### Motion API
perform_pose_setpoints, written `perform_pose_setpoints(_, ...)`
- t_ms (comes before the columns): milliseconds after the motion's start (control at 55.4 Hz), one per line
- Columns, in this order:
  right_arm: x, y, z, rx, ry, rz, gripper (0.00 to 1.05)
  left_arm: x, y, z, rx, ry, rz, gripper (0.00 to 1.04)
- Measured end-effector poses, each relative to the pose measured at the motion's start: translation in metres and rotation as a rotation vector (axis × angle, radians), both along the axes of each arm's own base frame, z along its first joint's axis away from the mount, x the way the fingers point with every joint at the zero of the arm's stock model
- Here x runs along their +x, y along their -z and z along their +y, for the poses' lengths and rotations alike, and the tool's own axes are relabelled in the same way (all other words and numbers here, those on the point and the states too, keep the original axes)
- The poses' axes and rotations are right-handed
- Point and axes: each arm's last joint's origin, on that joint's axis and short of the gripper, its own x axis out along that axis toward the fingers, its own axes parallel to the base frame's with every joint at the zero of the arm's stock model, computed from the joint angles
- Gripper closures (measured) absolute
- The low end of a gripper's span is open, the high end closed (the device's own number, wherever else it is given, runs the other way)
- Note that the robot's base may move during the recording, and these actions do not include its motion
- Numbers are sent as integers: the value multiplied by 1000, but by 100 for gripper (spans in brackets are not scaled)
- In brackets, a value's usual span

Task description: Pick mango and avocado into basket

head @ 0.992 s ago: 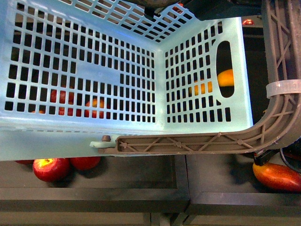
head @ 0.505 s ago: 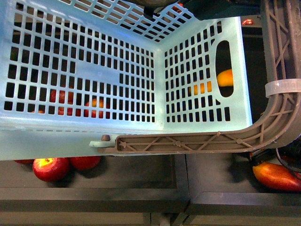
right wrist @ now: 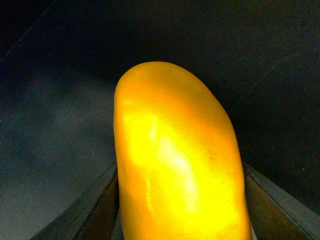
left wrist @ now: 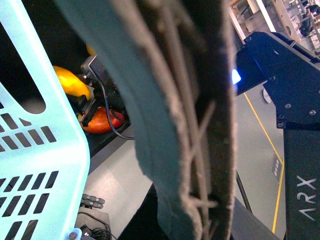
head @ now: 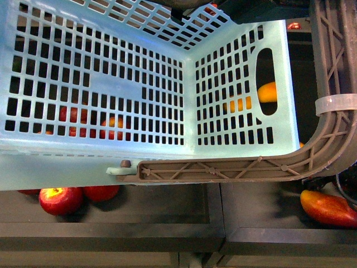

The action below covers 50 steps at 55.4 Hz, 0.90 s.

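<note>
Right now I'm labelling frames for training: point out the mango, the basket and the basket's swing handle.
mango [right wrist: 180,160], right wrist view, middle of its yellow skin.
basket [head: 56,167], front view, solid teal near rim.
swing handle [head: 223,169], front view, middle of its brown-grey bar.

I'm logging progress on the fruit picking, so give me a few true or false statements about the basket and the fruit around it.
1. The visible inside of the basket holds no fruit. True.
2. A white zip tie wraps the basket's handle. True.
3. The right wrist view is filled by a green avocado. False: it is the yellow mango.
4. The red apples lie inside the basket. False: they lie outside it, on the dark surface past its rim.
</note>
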Motion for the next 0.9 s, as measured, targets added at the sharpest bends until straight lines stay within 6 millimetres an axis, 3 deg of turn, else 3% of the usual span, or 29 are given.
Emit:
perform_pose_setpoints(325,3,-67,-24,132,151,-152,44,0,0,0,0,0,0,95)
perform_pose_setpoints(595,-17,-142,-38,328,232,-284,44,0,0,0,0,0,0,95)
perform_pose_setpoints(739,-26,-180,-32,414,189,-323,44,0,0,0,0,0,0,95)
perform_pose_setpoints(902,-40,-213,-2,444,35,-350,45,0,0,0,0,0,0,95)
